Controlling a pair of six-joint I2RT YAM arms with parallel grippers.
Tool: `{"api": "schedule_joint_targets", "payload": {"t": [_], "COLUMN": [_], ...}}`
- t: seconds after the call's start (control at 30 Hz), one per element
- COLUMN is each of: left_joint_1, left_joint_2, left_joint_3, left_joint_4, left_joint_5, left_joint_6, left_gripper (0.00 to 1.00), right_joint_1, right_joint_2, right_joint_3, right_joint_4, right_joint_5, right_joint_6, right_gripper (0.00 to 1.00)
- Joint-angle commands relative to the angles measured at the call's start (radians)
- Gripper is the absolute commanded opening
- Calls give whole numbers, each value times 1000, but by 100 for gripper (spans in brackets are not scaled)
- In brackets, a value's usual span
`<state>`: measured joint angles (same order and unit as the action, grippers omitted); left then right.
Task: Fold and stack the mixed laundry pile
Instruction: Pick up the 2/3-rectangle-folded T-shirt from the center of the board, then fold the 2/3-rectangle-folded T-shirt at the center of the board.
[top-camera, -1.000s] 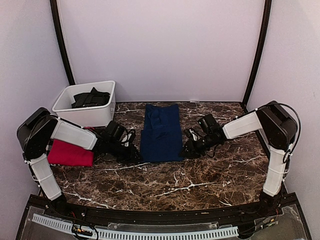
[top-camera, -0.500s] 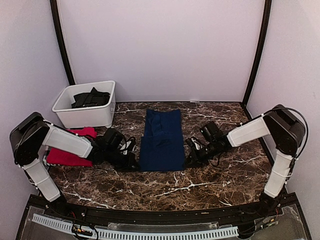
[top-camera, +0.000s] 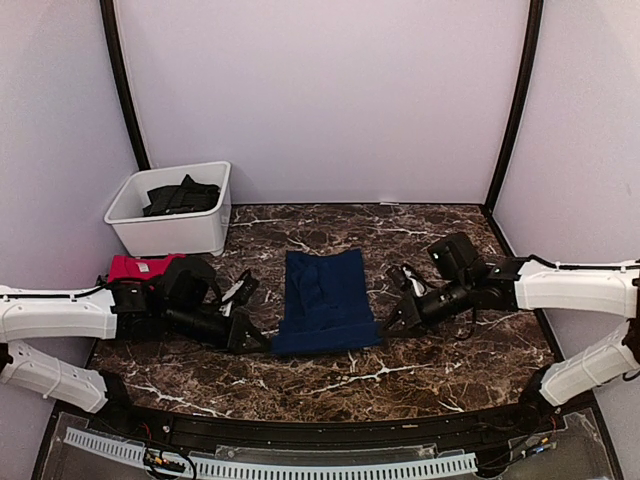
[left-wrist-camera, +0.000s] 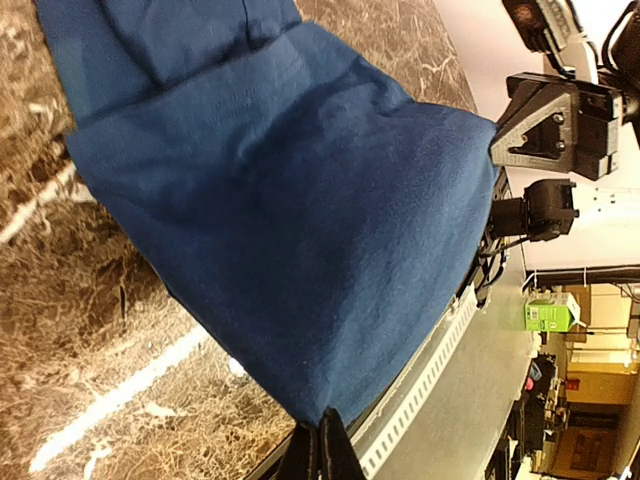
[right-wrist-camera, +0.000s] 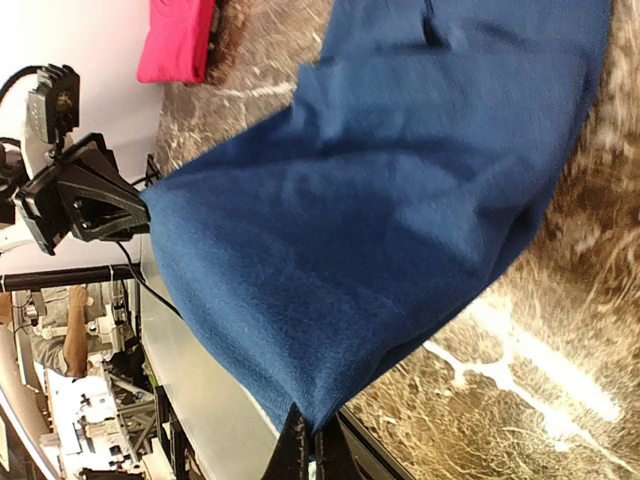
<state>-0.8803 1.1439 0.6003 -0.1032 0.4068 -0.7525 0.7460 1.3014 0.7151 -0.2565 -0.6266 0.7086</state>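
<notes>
Setting: brown marbled stone counter (top-camera: 440, 370), pale walls all round, seen from above.
Centre frame: navy blue cotton T-shirt (top-camera: 322, 300), folded into a narrow strip, with its far end flat on the counter.
Left jaws: raised off the counter at the shirt's lower-left corner, pressed together and pinching the navy cloth; the wrist view shows it plainly.
Right jaws: also raised, at the lower-right corner, clamped on the cloth.
Left edge: folded red T-shirt (top-camera: 140, 268), just behind the left arm.
Upper left: white plastic bin (top-camera: 170, 235), with a dark charcoal garment (top-camera: 180, 195) heaped inside.
</notes>
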Motion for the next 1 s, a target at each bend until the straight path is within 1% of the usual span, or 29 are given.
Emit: {"api": "schedule_joint_targets", "payload": {"t": [0.0,0.07,0.2,0.33,0.5,0.57,0.67,0.77,0.83,0.97], "left_joint_1": [2,2,26,91,205,239,283,319,332,347], "left_joint_2": [-14,24,45,75,153,203,320,443,519,673], "left_joint_3": [103,144,209,281,353,388,461,522,573,662], "left_joint_4": [-171,-182,-200,-224,-215,-194,-157,-65,-34,5], "left_joint_5": [-74,-91,-120,-95,-51,-39,-15,-7,-21,-65], "left_joint_6": [22,26,32,73,129,152,175,179,192,221], "left_gripper": [0,0,0,0,0,0,0,0,0,0], "right_joint_1": [-17,-34,-58,-112,-176,-199,-235,-266,-280,-299], "right_joint_2": [9,37,59,93,202,261,374,506,593,744], "right_joint_3": [109,141,214,282,393,446,537,638,691,760], "right_joint_4": [-123,-133,-150,-182,-194,-186,-157,-118,-85,-29], "right_joint_5": [72,68,64,55,27,11,-14,-34,-50,-31], "right_joint_6": [-23,-34,-54,-98,-169,-191,-219,-241,-244,-247], "right_gripper": [0,0,0,0,0,0,0,0,0,0]}}
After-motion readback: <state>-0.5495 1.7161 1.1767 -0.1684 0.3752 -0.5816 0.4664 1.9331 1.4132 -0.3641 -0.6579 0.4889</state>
